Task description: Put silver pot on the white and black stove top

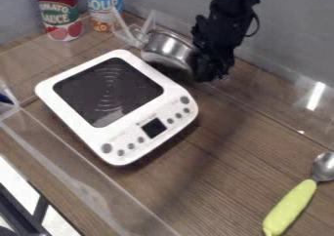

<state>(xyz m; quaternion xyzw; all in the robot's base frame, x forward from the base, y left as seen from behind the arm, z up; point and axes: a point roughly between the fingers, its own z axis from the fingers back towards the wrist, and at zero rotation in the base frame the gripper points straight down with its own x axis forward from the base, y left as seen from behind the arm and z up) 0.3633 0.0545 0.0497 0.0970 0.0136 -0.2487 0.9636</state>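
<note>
The silver pot (166, 47) sits tilted at the back of the wooden table, its open side facing up. My gripper (206, 66) points down at the pot's right rim, and its dark fingers are shut on that rim. In front of the pot and to its left lies the white and black stove top (111, 92), flat and turned at an angle, with its button strip toward the front right. Pot and stove stand close but apart.
Two food cans (58, 10) (104, 0) stand at the back left against the wall. A spoon with a yellow-green handle (290, 209) lies at the front right. A clear plastic wall (78, 172) runs along the table's front.
</note>
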